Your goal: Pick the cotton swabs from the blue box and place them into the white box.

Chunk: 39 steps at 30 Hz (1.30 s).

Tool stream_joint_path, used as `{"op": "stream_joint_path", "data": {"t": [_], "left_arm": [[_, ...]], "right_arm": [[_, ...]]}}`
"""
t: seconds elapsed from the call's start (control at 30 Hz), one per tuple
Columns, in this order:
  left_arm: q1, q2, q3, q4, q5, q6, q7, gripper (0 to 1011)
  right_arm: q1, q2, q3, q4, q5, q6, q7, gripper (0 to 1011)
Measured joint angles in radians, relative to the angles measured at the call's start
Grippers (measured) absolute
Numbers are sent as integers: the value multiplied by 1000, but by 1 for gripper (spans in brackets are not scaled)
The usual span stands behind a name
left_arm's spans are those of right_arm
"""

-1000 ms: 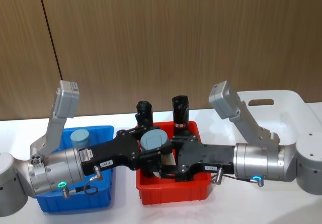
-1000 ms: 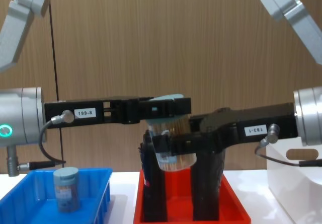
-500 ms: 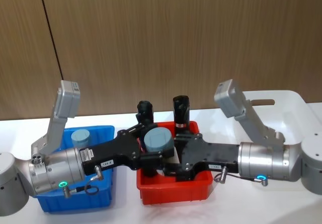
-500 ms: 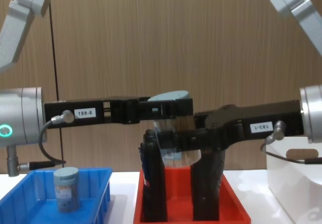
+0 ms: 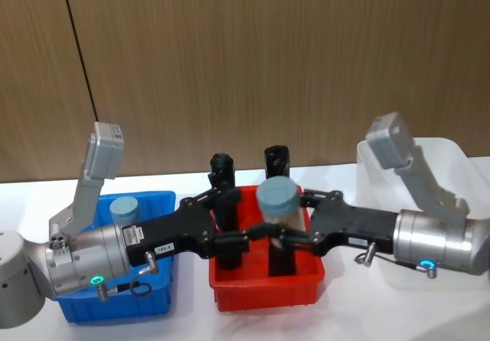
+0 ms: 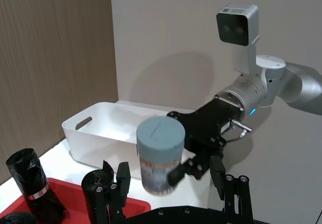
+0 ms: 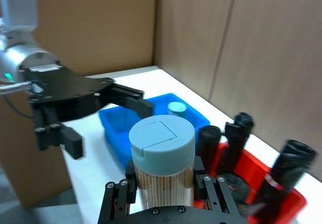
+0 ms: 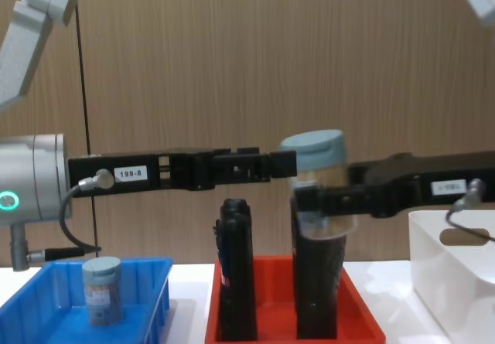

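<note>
While my right gripper is clamped around one jar of cotton swabs, holding it upright in the air above the red tray, my left gripper hangs just beside it with its fingers spread and nothing between them. Tall black rolls stand in the red tray under the jar. A second jar stands upright in the blue box. The white box sits off to my right.
</note>
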Motion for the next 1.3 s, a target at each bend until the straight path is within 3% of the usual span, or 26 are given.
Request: {"op": "stream_joint_path", "data": {"t": [0.63,1.03,1.3], "left_arm": [[0,0,0,0,0,0,0,1003],[0,0,0,0,0,0,0,1003],[0,0,0,0,0,0,0,1003]], "right_arm": [[-12,65,72,49,63,-36,-181,636],[18,72,98,125,55,-44,-299,636],[64,59,105,224,22,-47,-388,636]]}}
